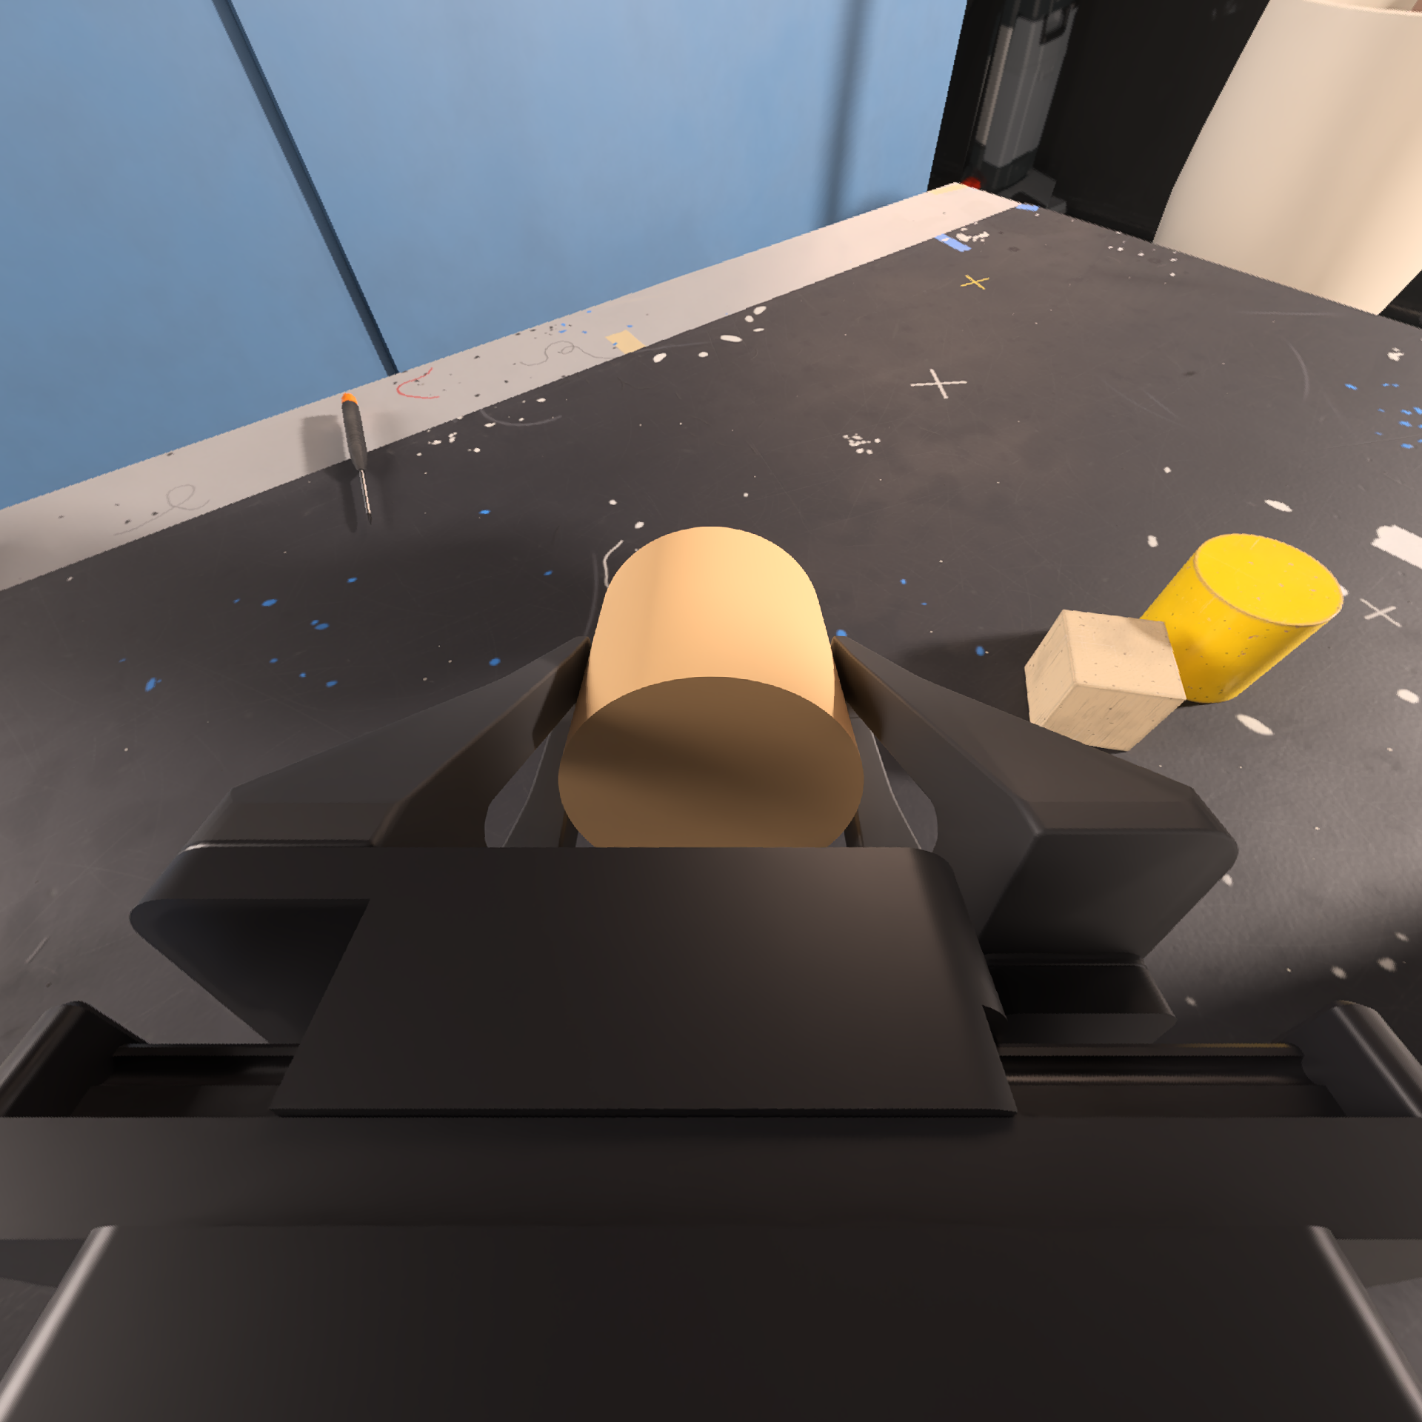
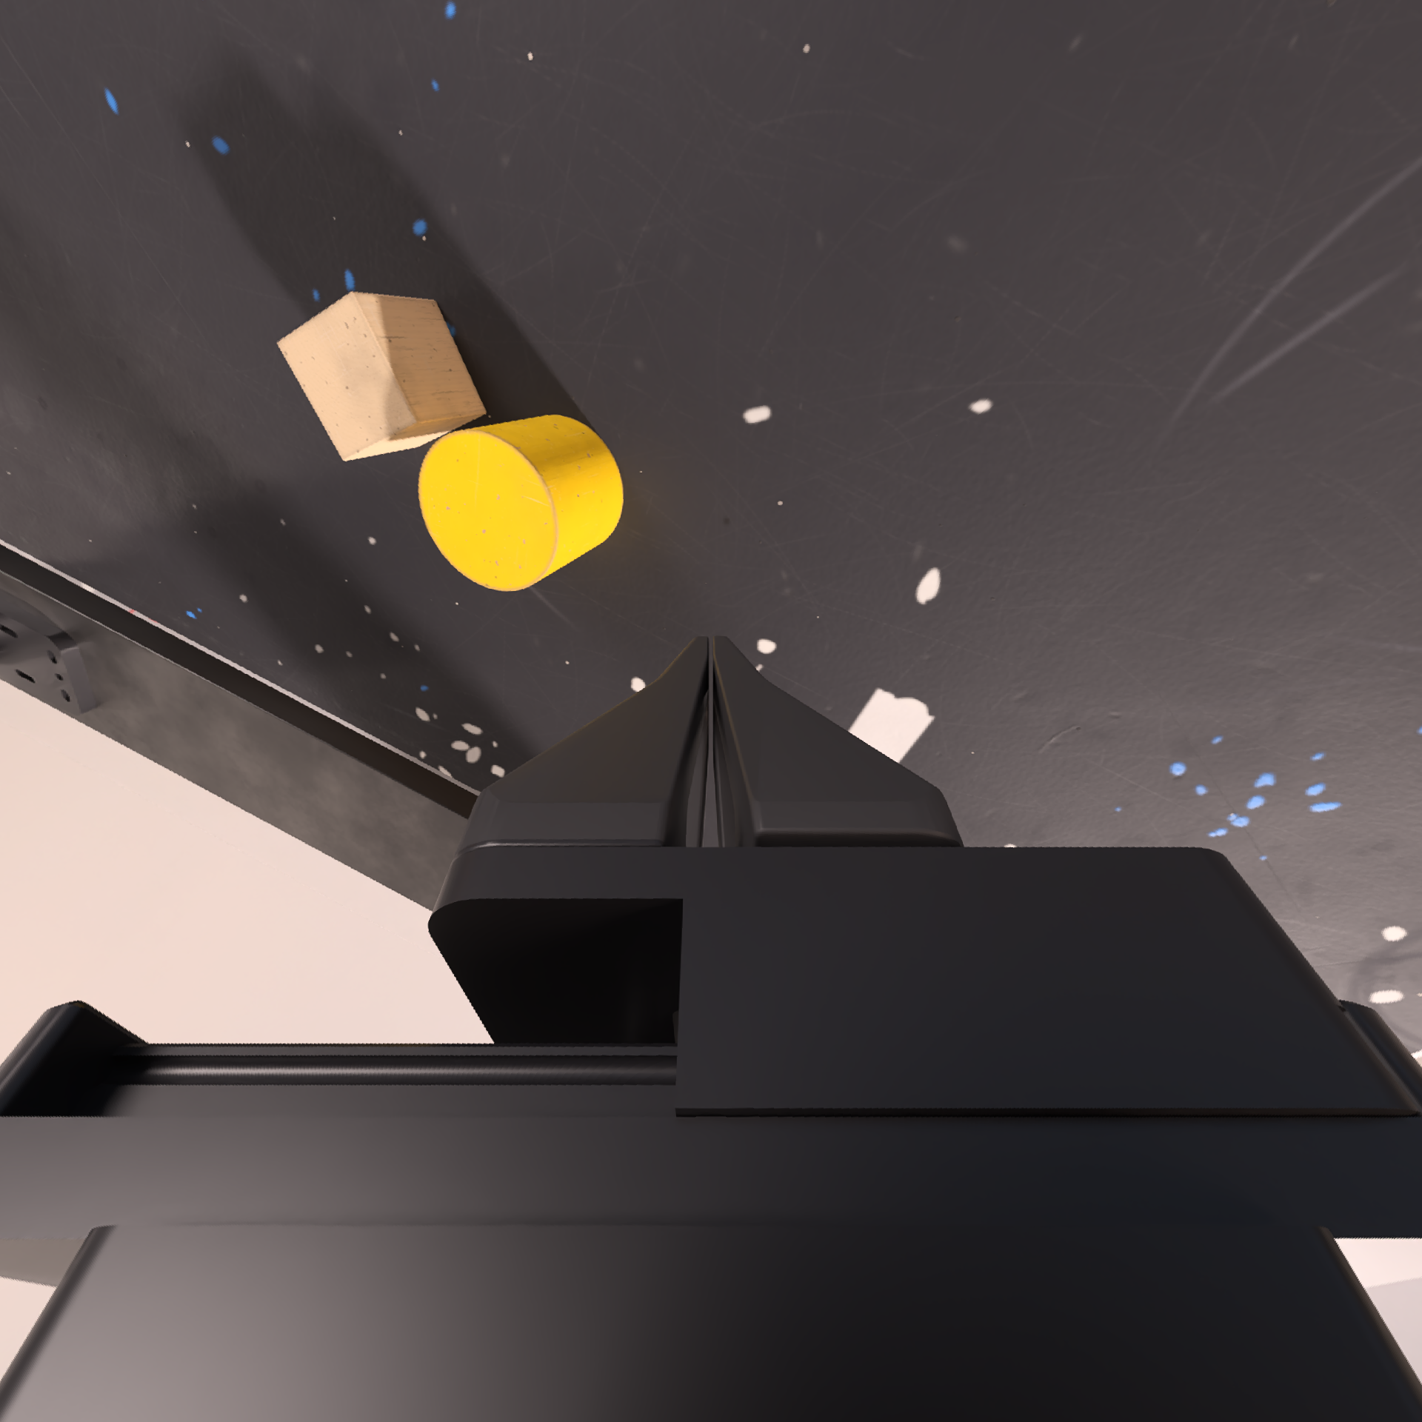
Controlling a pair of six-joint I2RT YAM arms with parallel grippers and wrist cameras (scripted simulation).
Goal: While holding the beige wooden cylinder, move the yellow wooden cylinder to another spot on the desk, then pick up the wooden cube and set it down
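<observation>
The wooden cube (image 2: 381, 377) stands just beside the yellow cylinder (image 2: 519, 500), blocking that side, while the dark desk (image 2: 1000, 308) around both lies open.

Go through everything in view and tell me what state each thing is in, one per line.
Left hand: shut on the beige cylinder, held above the desk.
Beige cylinder: clamped between the fingers.
Right hand: shut, empty, short of the yellow cylinder.
Yellow cylinder: upright on the desk, beside the cube.
Cube: resting on the desk, not gripped.
Screwdriver: lying at the desk's far edge.
Desk: dark, paint-flecked.
</observation>
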